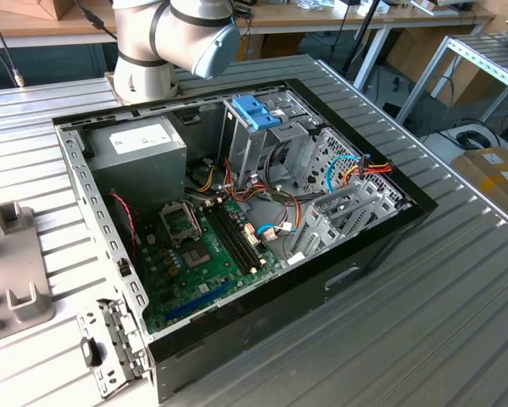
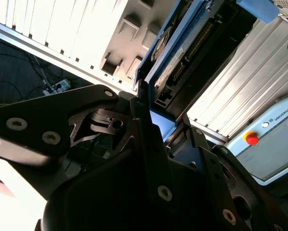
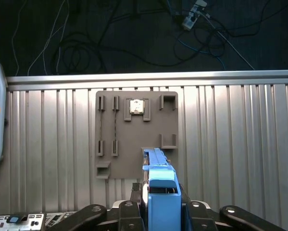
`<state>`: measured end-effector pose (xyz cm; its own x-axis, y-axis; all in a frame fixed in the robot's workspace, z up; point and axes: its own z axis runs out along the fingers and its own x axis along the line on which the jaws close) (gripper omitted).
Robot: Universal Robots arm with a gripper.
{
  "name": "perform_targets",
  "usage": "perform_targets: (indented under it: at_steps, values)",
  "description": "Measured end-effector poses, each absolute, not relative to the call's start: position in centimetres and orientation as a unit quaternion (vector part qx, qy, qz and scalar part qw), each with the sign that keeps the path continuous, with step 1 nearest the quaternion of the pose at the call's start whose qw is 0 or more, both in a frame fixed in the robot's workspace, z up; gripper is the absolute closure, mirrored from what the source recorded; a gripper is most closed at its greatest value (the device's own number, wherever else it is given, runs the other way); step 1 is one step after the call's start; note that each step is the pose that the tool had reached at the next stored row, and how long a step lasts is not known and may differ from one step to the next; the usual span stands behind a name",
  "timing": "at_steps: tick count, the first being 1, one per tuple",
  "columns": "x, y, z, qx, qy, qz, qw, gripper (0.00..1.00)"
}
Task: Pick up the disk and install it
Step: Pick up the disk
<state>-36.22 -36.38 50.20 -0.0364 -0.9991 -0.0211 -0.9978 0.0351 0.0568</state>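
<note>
Lying near the worktop's [image 1: 457, 280] edge, on the exterior view's left, is a grey holder plate [image 1: 16, 280], with the open computer case [image 1: 262, 314] to its right. The claw [image 3: 160, 204] clamps the disk [image 3: 158, 166] edge-on, seemingly clear above that plate.

Exterior view, clock read from case centre. Case [image 1: 262, 331] on table [image 1: 440, 322], mid-scene. Inside case: power supply [image 1: 139, 146] at 10 o'clock, drive cage [image 1: 298, 153] at 1, board [image 1: 194, 254] at 7, cables [image 1: 368, 167] at 2. Arm base [image 1: 147, 59] behind case at 11. Plate [image 1: 16, 280] on table at 9, apart from case. Bracket [image 1: 109, 343] at 8, outside case, just beside its corner. First wrist view: disk [image 3: 160, 192] clamped between gripper [image 3: 159, 207] fingers, above plate; small part [image 3: 136, 107] in plate slot.
</note>
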Motion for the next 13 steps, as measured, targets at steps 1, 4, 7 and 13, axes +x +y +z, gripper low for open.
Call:
perform_targets:
  at_steps: [1, 4, 7, 13]
  values:
    - [-36.20, -36.39, 50.20, 0.694, -0.719, -0.028, 0.012, 0.63]
    - [-36.03, -36.43, 50.20, 0.694, -0.719, -0.028, 0.012, 0.63]
    - [-35.90, -36.49, 50.20, 0.694, -0.719, -0.028, 0.012, 0.63]
    - [-35.69, -37.31, 50.21, 0.694, -0.719, -0.028, 0.012, 0.63]
